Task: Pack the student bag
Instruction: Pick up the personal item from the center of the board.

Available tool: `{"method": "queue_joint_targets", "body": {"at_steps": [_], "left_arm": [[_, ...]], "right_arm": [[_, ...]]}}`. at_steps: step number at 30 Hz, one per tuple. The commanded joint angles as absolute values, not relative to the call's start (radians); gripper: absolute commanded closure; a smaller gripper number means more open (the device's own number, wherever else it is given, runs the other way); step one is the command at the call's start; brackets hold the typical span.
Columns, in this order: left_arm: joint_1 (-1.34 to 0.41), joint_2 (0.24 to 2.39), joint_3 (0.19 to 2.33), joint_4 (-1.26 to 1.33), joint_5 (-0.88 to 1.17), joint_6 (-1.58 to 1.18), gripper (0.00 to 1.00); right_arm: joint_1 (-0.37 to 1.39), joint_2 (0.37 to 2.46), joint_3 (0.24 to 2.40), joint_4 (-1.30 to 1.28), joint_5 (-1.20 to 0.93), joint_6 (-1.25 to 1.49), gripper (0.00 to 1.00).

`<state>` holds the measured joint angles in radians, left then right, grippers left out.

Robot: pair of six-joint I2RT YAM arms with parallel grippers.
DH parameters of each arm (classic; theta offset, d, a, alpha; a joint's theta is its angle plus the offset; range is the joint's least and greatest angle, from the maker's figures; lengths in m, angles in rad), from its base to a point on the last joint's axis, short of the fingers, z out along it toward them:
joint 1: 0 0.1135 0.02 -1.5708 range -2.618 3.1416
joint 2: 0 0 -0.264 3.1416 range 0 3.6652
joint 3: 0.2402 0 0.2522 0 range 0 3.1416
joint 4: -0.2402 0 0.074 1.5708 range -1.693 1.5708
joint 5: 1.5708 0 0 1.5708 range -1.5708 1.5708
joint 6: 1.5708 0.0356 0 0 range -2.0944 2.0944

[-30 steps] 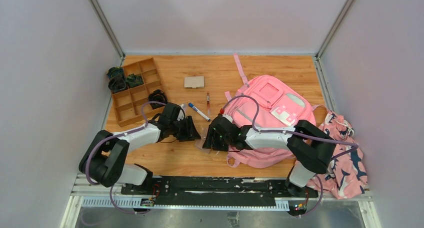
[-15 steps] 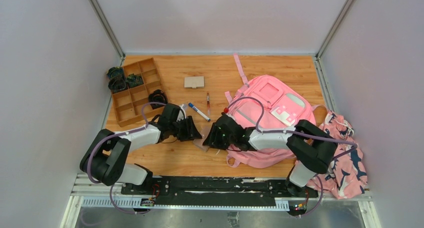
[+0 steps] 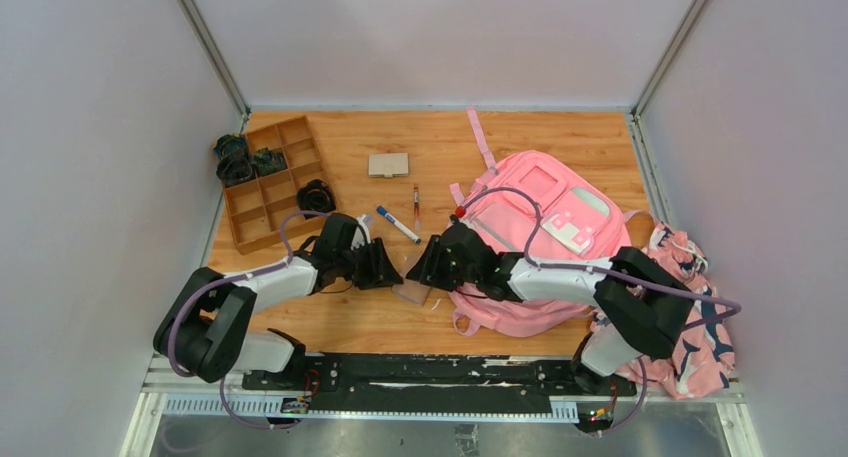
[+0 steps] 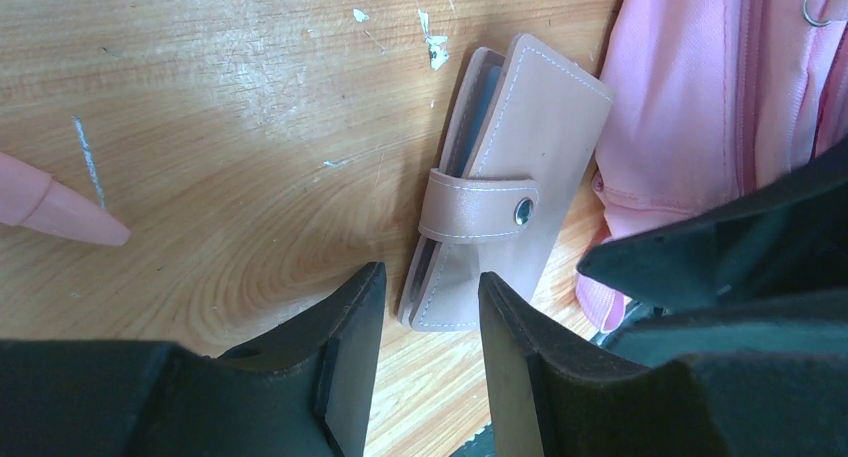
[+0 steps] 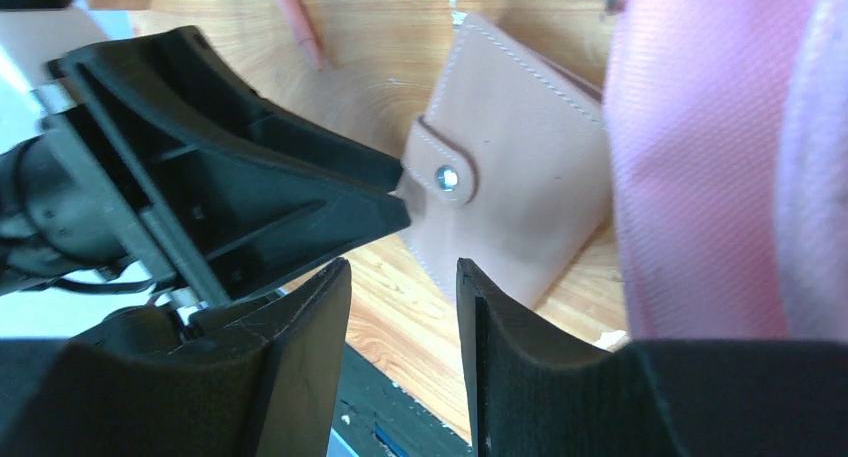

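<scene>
The pink student bag [image 3: 545, 232] lies flat on the wooden table, right of centre; its fabric shows in the left wrist view [image 4: 690, 97] and the right wrist view [image 5: 720, 157]. A tan snap wallet [image 3: 411, 293] lies on the table at the bag's left edge, seen closed in the left wrist view [image 4: 505, 167] and the right wrist view [image 5: 510, 197]. My left gripper [image 3: 392, 269] is open and empty just left of the wallet [image 4: 428, 307]. My right gripper [image 3: 422, 267] is open and empty above the wallet's right side [image 5: 403, 307].
A blue marker [image 3: 398, 224] and a thin pen [image 3: 416, 200] lie behind the grippers. A small tan card case [image 3: 388, 164] sits farther back. A wooden divided tray [image 3: 270, 182] with dark items stands at the left. A patterned cloth bundle [image 3: 690, 317] lies at the right edge.
My right gripper has moved back and up toward the bag's left edge, uncovering the wallet. My left gripper has barely moved.
</scene>
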<state>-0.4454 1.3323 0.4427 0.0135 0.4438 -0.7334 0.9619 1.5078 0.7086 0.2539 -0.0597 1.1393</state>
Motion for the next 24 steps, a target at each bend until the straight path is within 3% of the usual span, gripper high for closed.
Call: {"method": "queue_joint_targets", "body": {"at_steps": [1,8,17,24], "left_arm": [[-0.444,1.322,0.438,-0.006,0.453,-0.728,0.55],[-0.445,1.250,0.485,-0.064,0.418,-0.700,0.55],[-0.445,1.336,0.538,-0.026,0.416,-0.687,0.56],[-0.445,1.462,0.572,-0.024,0.347,-0.653,0.67]], "right_arm": [[0.947,1.551,0.761,0.163,-0.031,1.154,0.52],[0.947,1.510,0.777,-0.149,0.119,1.236,0.46],[0.922,1.632,0.758,-0.077,0.057,1.323,0.46],[0.910,1.690,0.746,-0.010,0.046,1.360,0.46]]}}
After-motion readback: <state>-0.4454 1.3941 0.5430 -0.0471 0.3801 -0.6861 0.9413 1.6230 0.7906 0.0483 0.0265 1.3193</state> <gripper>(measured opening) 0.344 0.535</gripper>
